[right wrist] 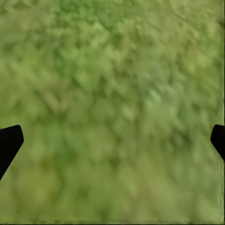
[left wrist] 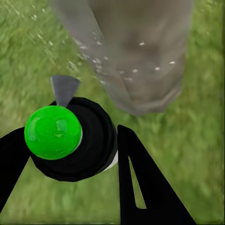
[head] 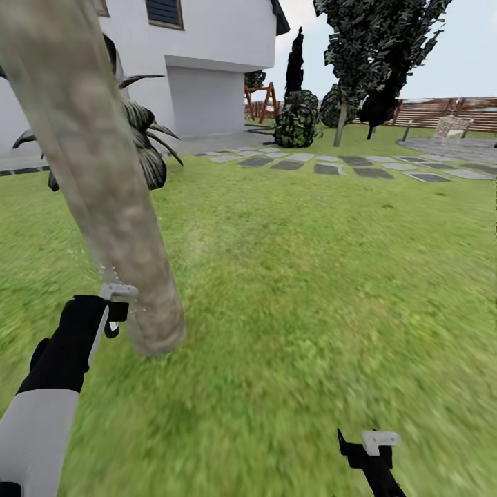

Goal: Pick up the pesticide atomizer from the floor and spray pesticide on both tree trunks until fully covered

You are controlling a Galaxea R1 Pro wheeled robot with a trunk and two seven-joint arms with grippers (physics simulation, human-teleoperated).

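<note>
A thick mottled beige-grey tree trunk [head: 110,200] rises at the left of the head view and meets the grass floor [head: 310,290] just ahead of my left arm. My left gripper [head: 116,307] is shut on the pesticide atomizer [left wrist: 70,140], a black bottle with a round green cap [left wrist: 52,132]. Its grey nozzle [left wrist: 64,89] points at the foot of the trunk [left wrist: 140,51], a short gap away. White droplets speckle the bark and the air beside it. My right gripper [head: 369,445] hangs low at the right, open over bare grass [right wrist: 112,93].
A spiky dark plant [head: 145,138] stands behind the trunk, in front of a white house [head: 207,69]. Grey stepping stones [head: 331,166] cross the lawn farther off. Dark shrubs and trees [head: 300,117], a slatted brown fence [head: 442,110] and grey paving [head: 455,148] lie beyond.
</note>
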